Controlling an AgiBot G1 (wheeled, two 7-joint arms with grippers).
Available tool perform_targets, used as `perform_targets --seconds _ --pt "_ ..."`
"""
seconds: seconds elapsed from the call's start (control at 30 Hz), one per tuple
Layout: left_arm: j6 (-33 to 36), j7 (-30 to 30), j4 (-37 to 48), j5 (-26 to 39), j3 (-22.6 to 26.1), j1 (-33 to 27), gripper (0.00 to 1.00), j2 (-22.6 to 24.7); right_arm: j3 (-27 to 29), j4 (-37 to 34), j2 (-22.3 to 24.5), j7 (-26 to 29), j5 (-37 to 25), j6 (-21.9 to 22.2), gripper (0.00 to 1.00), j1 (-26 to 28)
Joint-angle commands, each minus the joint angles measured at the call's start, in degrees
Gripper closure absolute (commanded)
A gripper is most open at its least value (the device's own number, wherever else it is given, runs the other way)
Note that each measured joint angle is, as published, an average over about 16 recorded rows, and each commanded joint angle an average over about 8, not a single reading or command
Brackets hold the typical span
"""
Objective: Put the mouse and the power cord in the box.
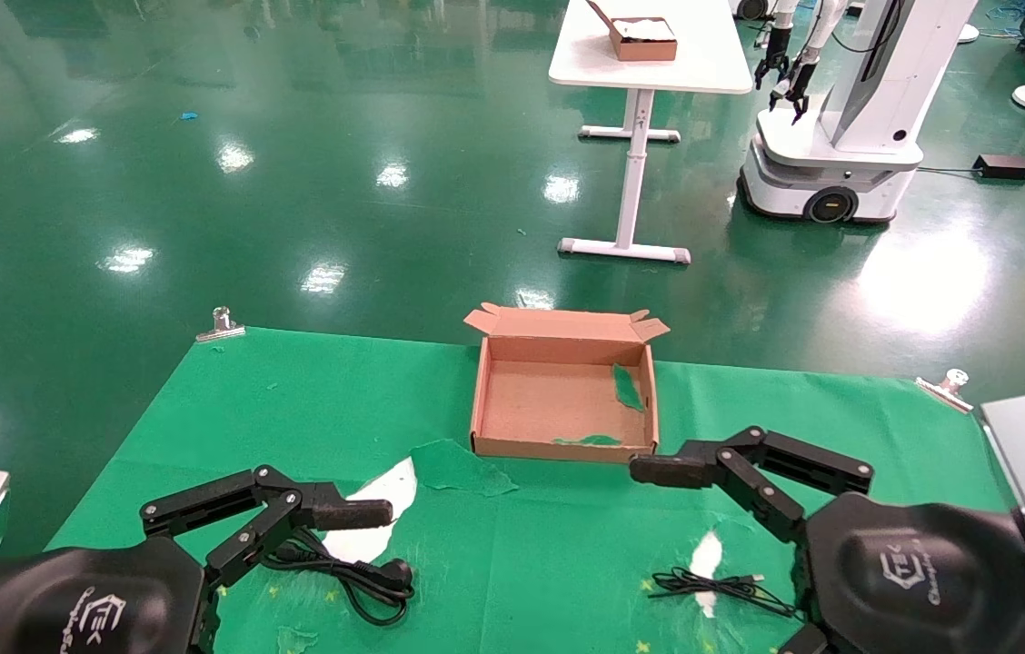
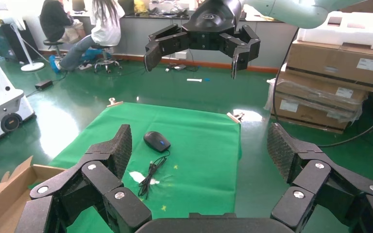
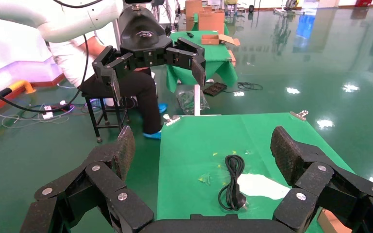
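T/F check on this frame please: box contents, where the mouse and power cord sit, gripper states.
1. The box holds the mouse. False: it holds only green scraps; the mouse lies on the green cloth.
2. The power cord lies on the cloth by the left gripper. True.
3. The right gripper is shut on the mouse cable. False: it is open and empty; the cable lies on the cloth.
4. The left gripper is open. True.
5. Both grippers hang above the cloth, near the box. True.
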Motion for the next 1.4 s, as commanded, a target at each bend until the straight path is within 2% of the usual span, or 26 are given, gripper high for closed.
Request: perform_targets --seconds 0.03,0.17,0.27,0.47,0.6,0.77,0.93,1.07,1.4 --pt "0.0 -0.1 0.0 -0.1 -0.1 0.0 0.00 -0.1 0.0 0.1 -0.1 0.0 0.2 -0.1 0.00 0.0" --pt "0.0 0.1 0.1 1.4 0.9 -0.3 0.00 0.8 0.0 -0.4 0.9 -0.6 -1.3 0.4 0.00 -0.4" --pt "0.0 0.1 0.6 6.0 3.1 -2.1 0.00 2.5 -0.6 -0.8 3.0 -1.7 -5.2 1.2 0.00 -1.0" --pt "1.0 -0.7 5.2 23.9 11.0 -11.2 0.00 7.7 -4.8 0.0 5.3 -3.1 -20.4 3.4 0.00 1.1" --pt "1.5 -0.6 11.5 36.5 16.6 -17.8 0.00 11.9 -8.5 -0.3 3.4 -2.1 -30.9 4.7 0.00 4.7" --pt "1.2 -0.4 18.0 47.2 21.6 -22.9 0.00 16.2 -11.1 -1.7 0.7 -0.6 -38.7 5.5 0.00 7.6" --pt "1.1 -0.4 20.2 50.9 23.3 -24.7 0.00 17.9 -11.5 -2.4 -0.2 -0.1 -41.0 5.5 0.00 8.4" --pt "0.0 -0.9 20.2 53.2 24.2 -24.8 0.00 18.4 -11.3 -2.3 -0.1 -0.3 -40.4 5.4 0.00 8.2" --pt "-10.0 -4.9 19.9 67.1 28.4 -25.5 0.00 22.8 -9.5 0.7 1.9 0.3 -37.3 6.1 0.00 6.5"
